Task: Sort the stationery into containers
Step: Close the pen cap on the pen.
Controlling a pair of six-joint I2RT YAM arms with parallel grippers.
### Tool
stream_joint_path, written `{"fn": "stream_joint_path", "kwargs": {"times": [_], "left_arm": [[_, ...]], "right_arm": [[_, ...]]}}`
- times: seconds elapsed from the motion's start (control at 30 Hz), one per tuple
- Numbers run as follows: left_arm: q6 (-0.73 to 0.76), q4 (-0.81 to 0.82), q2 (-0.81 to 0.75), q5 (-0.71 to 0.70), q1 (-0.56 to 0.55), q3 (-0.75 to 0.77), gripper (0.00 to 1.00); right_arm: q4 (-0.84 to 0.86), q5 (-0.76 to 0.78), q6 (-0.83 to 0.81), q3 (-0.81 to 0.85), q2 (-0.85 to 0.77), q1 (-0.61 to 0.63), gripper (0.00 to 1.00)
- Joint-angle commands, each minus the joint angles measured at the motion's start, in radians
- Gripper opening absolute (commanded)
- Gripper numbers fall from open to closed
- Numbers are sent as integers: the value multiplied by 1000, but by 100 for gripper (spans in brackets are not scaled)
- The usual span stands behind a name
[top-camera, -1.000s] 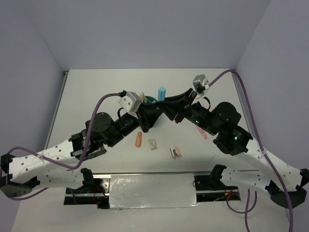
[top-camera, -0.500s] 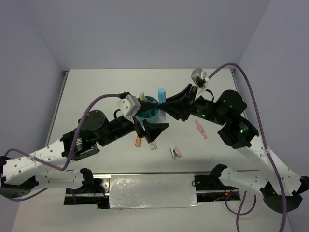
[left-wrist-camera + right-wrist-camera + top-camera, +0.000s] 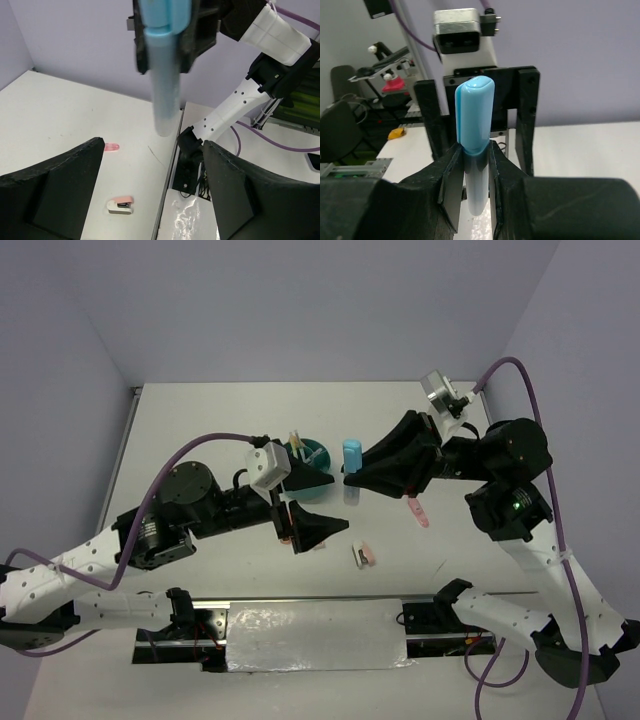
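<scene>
Pinching light-blue marker (image 3: 352, 453) upright, right gripper (image 3: 347, 478); left gripper (image 3: 336, 504) gaping wide.

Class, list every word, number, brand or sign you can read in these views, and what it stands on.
None readable. The light-blue marker in the right tool shows no print; any marking on the small pink-and-white piece is too small to tell.

A white surface (image 3: 200, 430) sat boxed in by plain lavender walls (image 3: 300, 310) at the back and on both sides, under soft, even light. A metal rail (image 3: 120, 455) ran along its left edge and a silvery sheet (image 3: 315, 635) covered its near edge. Beyond the enclosure stood a dark chair (image 3: 342, 132) and a cluttered bench (image 3: 382, 72).
</scene>
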Motion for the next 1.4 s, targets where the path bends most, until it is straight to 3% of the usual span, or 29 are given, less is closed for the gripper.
{"fn": "stream_joint_path", "kwargs": {"times": [0.0, 0.17, 0.43, 0.53, 0.73, 0.8, 0.83, 0.9, 0.97, 1.0, 1.1, 1.2, 1.37], "left_arm": [[-27, 106, -15, 4, 8, 10, 91], [-64, 225, 24, 72, 14, 38, 81], [-121, 254, 111, 173, 16, 81, 65], [-130, 253, 131, 190, 17, 87, 55], [-130, 251, 127, 172, 17, 95, 15], [-132, 244, 124, 166, 17, 101, 8], [-133, 238, 122, 152, 19, 103, 0], [-132, 236, 116, 136, 19, 104, 0], [-129, 242, 105, 112, 19, 98, 0], [-121, 244, 102, 107, 19, 95, 0], [-98, 238, 94, 103, 19, 104, 0], [-77, 208, 97, 100, 19, 118, 0], [-49, 215, 75, 92, 19, 98, 0]], "right_arm": [[155, -81, 102, -12, -13, -3, 0], [196, -89, 120, -44, -25, -6, 0], [239, -106, 137, -72, -36, -6, 0], [233, -107, 134, -69, -37, -4, 0], [230, -112, 132, -75, -37, -4, 0], [219, -107, 126, -75, -40, -3, 0], [215, -106, 119, -75, -40, -4, 0], [203, -101, 109, -72, -39, -4, 0], [196, -103, 100, -71, -37, -6, 5], [177, -97, 94, -68, -37, -3, 21], [141, -90, 65, -66, -39, -3, 42], [106, -89, 45, -68, -40, -4, 51], [-3, -63, -29, -40, -37, -6, 82]]}}
